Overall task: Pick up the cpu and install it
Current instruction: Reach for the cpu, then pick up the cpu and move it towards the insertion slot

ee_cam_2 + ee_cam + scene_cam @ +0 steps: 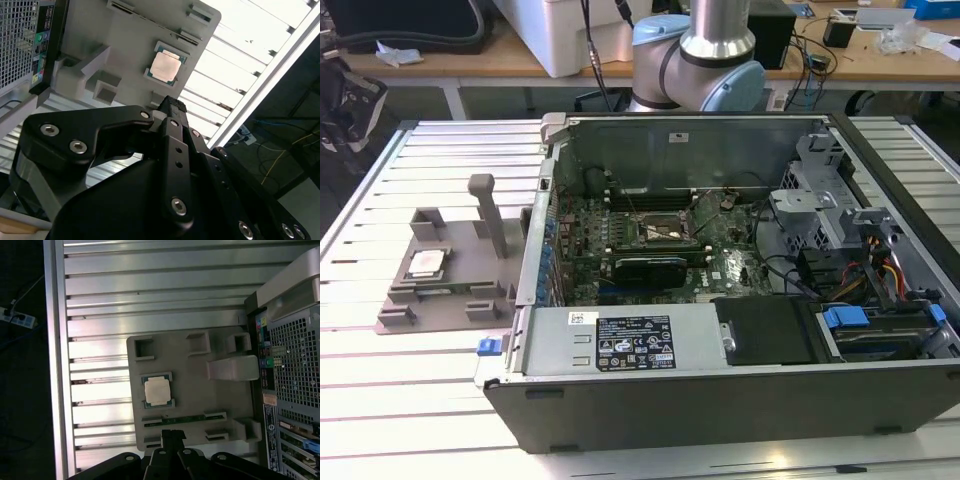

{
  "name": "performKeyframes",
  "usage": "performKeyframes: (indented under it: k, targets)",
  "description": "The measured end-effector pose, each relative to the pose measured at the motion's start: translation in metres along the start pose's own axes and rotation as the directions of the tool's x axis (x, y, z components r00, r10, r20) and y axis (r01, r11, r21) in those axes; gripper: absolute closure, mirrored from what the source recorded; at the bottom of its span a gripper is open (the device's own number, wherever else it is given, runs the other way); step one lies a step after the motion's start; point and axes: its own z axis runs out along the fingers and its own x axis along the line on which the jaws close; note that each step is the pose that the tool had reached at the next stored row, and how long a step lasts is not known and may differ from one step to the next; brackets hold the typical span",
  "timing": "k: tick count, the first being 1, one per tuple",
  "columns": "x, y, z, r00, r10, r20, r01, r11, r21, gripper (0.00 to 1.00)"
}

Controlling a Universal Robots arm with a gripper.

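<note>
Claw (173,434) is nearest the lens in both wrist views. Its tips are together and it grips nothing.

Risks as we judge them:
- The cpu (157,390) is thin and sits flat in a shallow pocket, so there is little edge to catch. A skewed or off-centre grip could tilt it or let it slip.
- Pocket rim and raised blocks crowd the chip. Coming down off line could hit the grey fixture block (200,405) and shove it.
- The fixture's upright post (485,205) and the wall of the open computer case (535,250) stand close by, so a wide swing could clip them.
- A tilted chip could damage the socket (665,232) on the board.

Position: the claw hangs over the fixture's edge. The cpu is near it but clearly apart, with no contact, and lies metal top up, a little beyond the tips.

In the exterior view the fixture rests on the slatted tabletop (380,400) at the exterior view's left, just beside the case. The arm (715,40) rises at the far side.
</note>
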Motion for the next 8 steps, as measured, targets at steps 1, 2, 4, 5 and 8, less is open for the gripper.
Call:
performKeyframes:
  k: [1, 2, 4, 5, 8]
  targets:
    - [0.0001, 0.0, 0.0, 1.0, 0.0, 0.0, 0.0, 1.0, 0.0, 0.89]
    - [0.0001, 0.0, 0.0, 1.0, 0.0, 0.0, 0.0, 1.0, 0.0001, 0.89]
    - [0.0001, 0.0, 0.0, 1.0, 0.0, 0.0, 0.0, 1.0, 0.0, 0.89]
    - [0.0002, 0.0, 0.0, 1.0, 0.0, 0.0, 0.0, 1.0, 0.0, 0.89]
    - [0.0002, 0.0, 0.0, 1.0, 0.0, 0.0, 0.0, 1.0, 0.0, 0.89]
